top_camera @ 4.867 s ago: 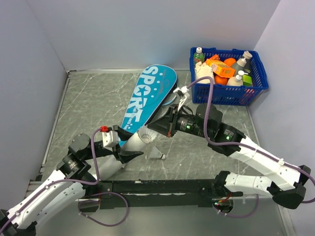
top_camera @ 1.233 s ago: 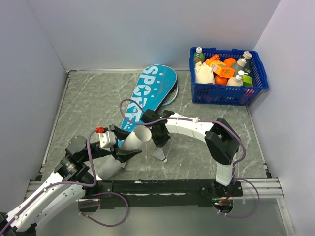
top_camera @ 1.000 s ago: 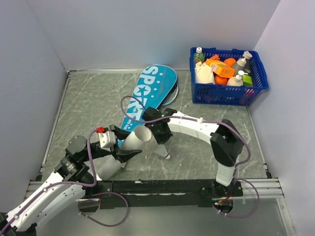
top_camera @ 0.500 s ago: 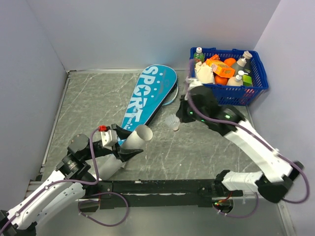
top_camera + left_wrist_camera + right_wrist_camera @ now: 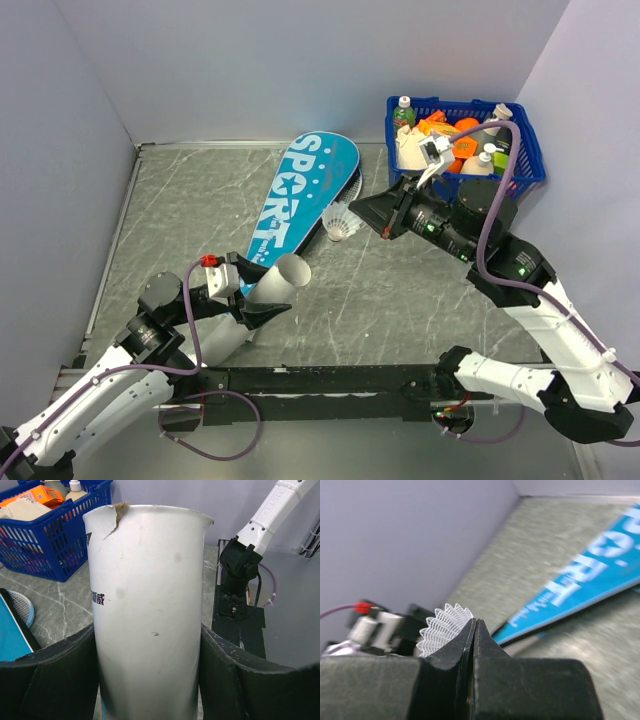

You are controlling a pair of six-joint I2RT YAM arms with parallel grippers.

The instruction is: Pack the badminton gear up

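The left jaws are clamped on a long white cardboard tube [image 5: 281,281] [image 5: 150,580], one black pad pressed flat to each side of it. The tube sticks out past the tips at a slant, its open mouth at the far end; the wrist view shows a small tear in the rim and some black lettering down the side nearest the left pad. The rest of the tube runs back under the jaws toward the arm's base.

The right jaws are shut tight, tip against tip, and pinch the rim of a small white shuttlecock with a netted skirt [image 5: 343,224] [image 5: 442,627]. The shuttlecock hangs just off the tips, clear of the grey marbled bench [image 5: 190,220], and the skirt fans out to one side of the closed tips in the wrist view.

A blue racket-shaped bag lettered SPORT in white [image 5: 300,190] [image 5: 590,580] lies flat on the bench, beyond the mouth of the tube and just past the right jaws' tips, with the shuttlecock beside its long edge. The strung head of a thin blue-and-white racket [image 5: 352,190] [image 5: 20,607] peeps out from under the bag's wide end, near the right jaws.

Behind the right jaws, in the far corner, stands a blue plastic mesh basket [image 5: 465,190] [image 5: 50,545] filled with bottles and orange packets.
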